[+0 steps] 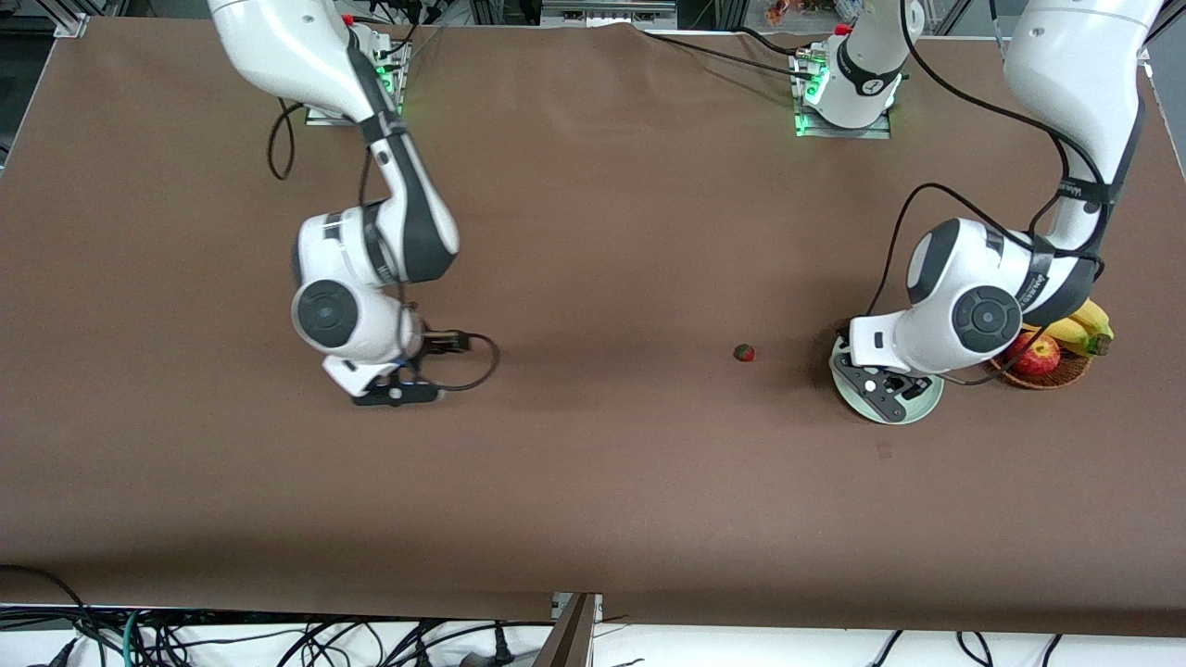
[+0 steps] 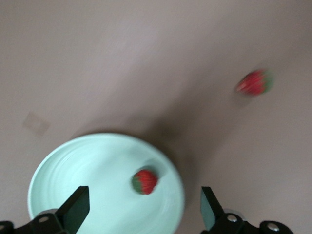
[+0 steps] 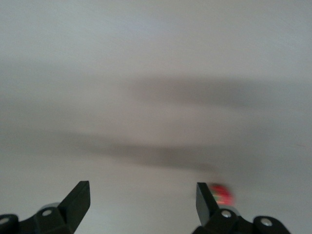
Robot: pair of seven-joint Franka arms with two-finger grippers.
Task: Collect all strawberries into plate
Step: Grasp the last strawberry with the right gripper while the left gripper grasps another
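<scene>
Toward the right arm's end of the table, well apart from the plate (image 1: 929, 405), the right gripper (image 3: 141, 200) hangs low with its fingers apart; a red blur beside one finger (image 3: 203, 199) is probably a strawberry (image 3: 222, 194). Between that gripper and the plate, nearer the plate, a second strawberry (image 1: 744, 352) lies on the brown table (image 1: 593, 482). Over the plate hangs the left gripper (image 2: 144, 207), fingers spread and empty, and one berry (image 2: 145, 181) already rests inside. The lone strawberry lies toward the right arm's end from this gripper, so the left arm seems much nearer.
</scene>
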